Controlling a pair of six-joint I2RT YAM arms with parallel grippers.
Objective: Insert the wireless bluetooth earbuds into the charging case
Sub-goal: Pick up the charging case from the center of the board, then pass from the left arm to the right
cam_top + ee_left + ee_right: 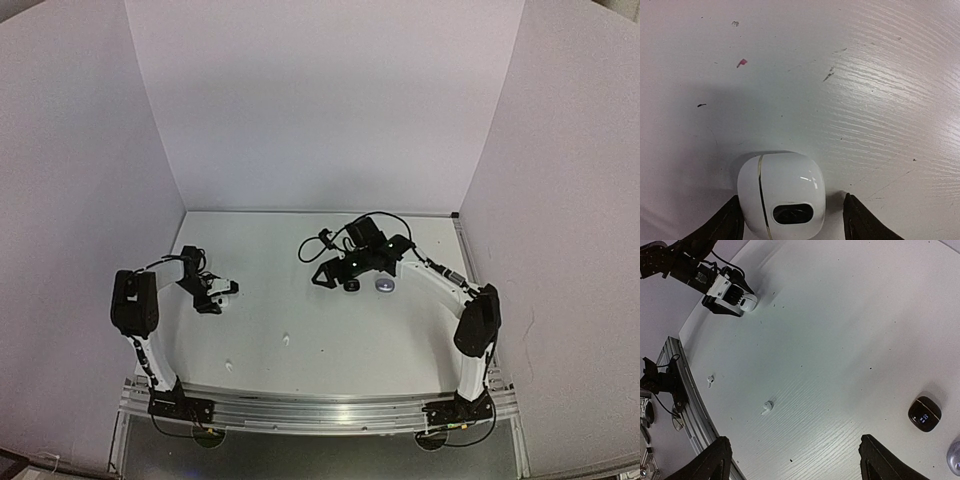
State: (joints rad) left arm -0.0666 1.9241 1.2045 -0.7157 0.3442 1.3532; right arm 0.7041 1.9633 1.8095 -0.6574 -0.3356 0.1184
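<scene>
Straddling the white charging case [782, 195] by the left edge of the worktop [340, 330], the spread left fingers [722, 224] are readying it, while the spread right fingers [710, 462] are likely needing a white earbud [768, 406] from near the front edge next.

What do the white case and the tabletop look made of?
White case: likely glossy hard plastic, given its sharp highlight and thin seam. Tabletop: white, matte, wood-grain laminate or painted board; fine parallel ridges show, exact material unclear.
</scene>
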